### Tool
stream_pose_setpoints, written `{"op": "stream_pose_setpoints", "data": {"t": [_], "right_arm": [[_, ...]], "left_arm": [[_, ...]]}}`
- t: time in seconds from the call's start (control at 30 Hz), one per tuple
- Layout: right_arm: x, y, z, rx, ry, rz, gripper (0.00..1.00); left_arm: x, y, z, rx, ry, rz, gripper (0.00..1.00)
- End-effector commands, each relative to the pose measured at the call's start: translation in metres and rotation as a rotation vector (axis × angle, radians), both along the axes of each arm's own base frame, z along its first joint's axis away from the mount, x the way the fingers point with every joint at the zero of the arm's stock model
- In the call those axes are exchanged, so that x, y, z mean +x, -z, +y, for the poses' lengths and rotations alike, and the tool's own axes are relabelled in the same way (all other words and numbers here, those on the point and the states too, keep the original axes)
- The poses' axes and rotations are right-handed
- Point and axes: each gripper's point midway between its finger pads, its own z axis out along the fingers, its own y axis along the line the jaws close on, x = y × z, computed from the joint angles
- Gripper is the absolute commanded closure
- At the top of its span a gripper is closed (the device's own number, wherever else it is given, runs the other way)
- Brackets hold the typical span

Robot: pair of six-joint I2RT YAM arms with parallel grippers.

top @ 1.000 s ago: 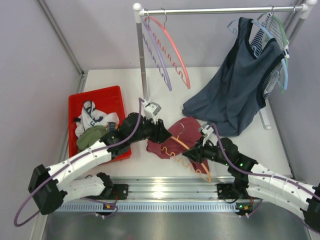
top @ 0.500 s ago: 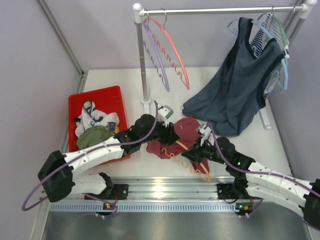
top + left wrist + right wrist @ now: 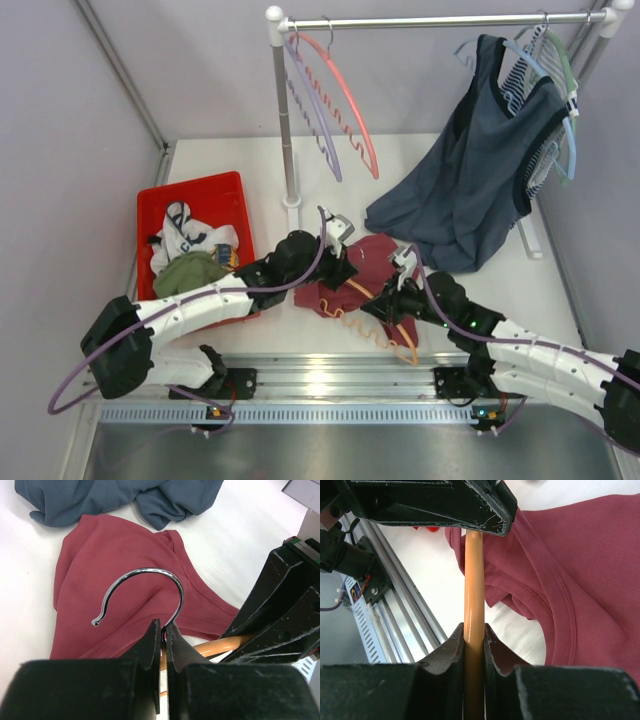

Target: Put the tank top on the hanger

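The maroon tank top (image 3: 375,254) lies crumpled flat on the white table, mid-scene. The orange hanger (image 3: 362,325) is held up above its front part, metal hook (image 3: 145,570) over the cloth. My left gripper (image 3: 343,268) is shut on the base of the hook, its tips (image 3: 163,630) pinching the wire just above the orange arm (image 3: 225,644). My right gripper (image 3: 386,300) is shut on one orange arm (image 3: 473,580), which runs straight up between its jaws (image 3: 473,630). The tank top (image 3: 580,570) lies to the right of that arm. The two grippers are almost touching.
A red bin (image 3: 200,186) with an olive garment (image 3: 185,270) and other cloth stands at the left. The rack pole (image 3: 286,120) carries a pink-red hanger (image 3: 352,100) and a lilac hanger (image 3: 312,112). A dark blue-grey top (image 3: 470,170) hangs at the right, its hem on the table.
My left gripper has travelled right from near the pole to the hanger's hook and closed on it. The right arm with the hanger has stayed in place.
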Motion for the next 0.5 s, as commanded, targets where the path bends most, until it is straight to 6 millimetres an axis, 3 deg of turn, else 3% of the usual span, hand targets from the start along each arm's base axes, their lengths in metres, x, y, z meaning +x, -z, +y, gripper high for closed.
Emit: {"op": "stream_pose_setpoints", "data": {"t": [0.0,0.07,0.23,0.27,0.47], "right_arm": [[0.007,-0.054,0.018,0.117,-0.020,-0.120,0.94],[0.008,-0.051,0.015,0.097,0.002,-0.098,0.79],[0.014,-0.043,-0.001,0.038,0.097,-0.043,0.54],[0.015,-0.049,-0.003,0.045,0.115,-0.045,0.45],[0.024,-0.046,-0.043,-0.027,0.358,0.078,0.36]], "left_arm": [[0.008,-0.013,-0.002,-0.023,-0.018,-0.064,1.00],[0.006,-0.013,0.001,-0.010,-0.018,-0.068,1.00],[0.002,-0.010,0.009,0.019,-0.020,-0.097,1.00],[0.001,-0.011,0.010,0.018,-0.018,-0.102,1.00],[-0.004,-0.011,0.010,0.019,0.013,-0.125,1.00]]}}
